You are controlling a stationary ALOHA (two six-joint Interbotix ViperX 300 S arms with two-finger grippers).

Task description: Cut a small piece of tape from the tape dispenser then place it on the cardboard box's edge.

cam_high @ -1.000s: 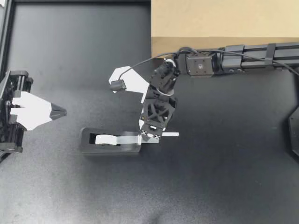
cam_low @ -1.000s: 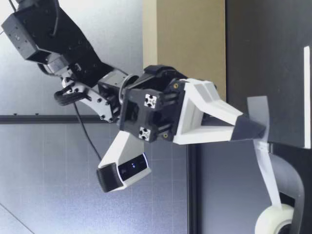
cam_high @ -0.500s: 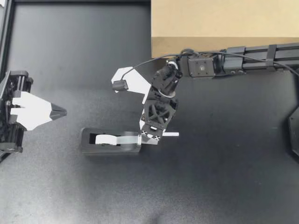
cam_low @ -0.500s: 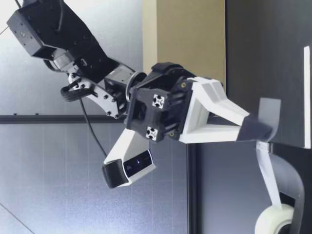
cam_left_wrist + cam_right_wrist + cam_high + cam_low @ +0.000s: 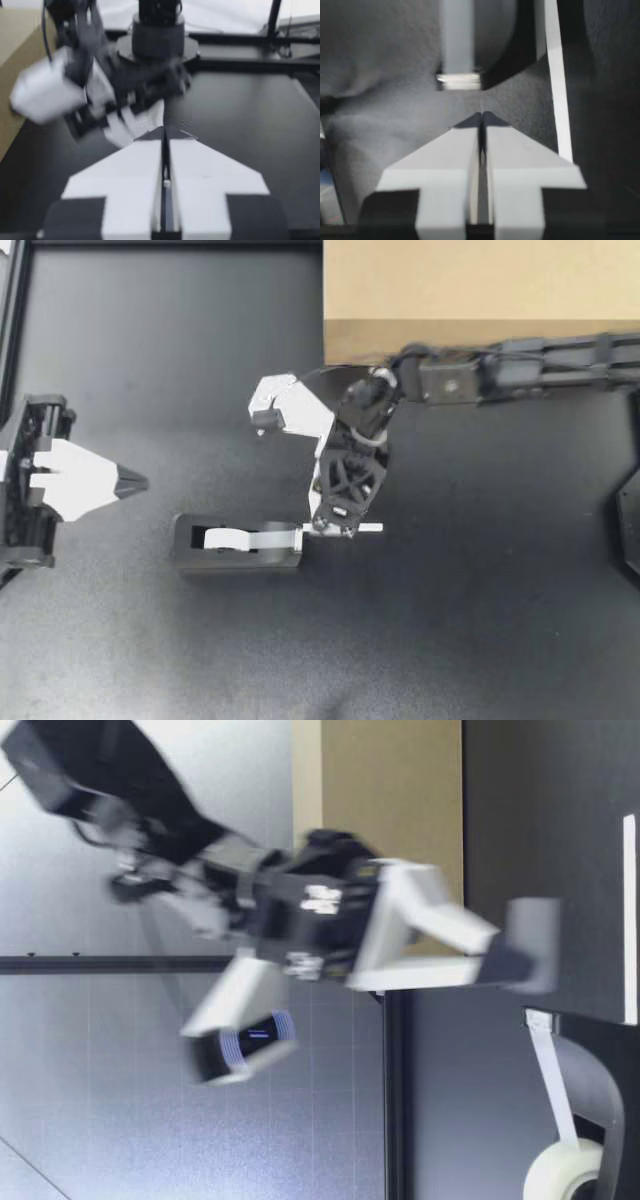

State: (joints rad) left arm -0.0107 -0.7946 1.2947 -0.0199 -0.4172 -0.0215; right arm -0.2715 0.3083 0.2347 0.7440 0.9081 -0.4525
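The black tape dispenser [image 5: 235, 543] lies mid-table with its white roll [image 5: 560, 1172] and a strip running up to the cutter [image 5: 458, 80]. My right gripper [image 5: 331, 529] hovers over the cutter end, shut on a short grey piece of tape [image 5: 533, 938] that hangs apart from the dispenser's strip end [image 5: 540, 1018]. The right arm is blurred with motion. The cardboard box [image 5: 470, 285] stands at the back of the table, behind this arm. My left gripper [image 5: 137, 482] is shut and empty at the table's left side, pointing at the dispenser.
A thin white strip [image 5: 366, 528] lies flat on the black table just right of the dispenser, also beside my right gripper as the white strip [image 5: 554, 75]. A black frame rail [image 5: 12, 320] runs along the left edge. A dark object [image 5: 630, 520] sits at the right edge.
My right wrist has swung and turned over the cutter, and the tape piece now hangs free of the dispenser's strip. The left gripper has edged slightly right.
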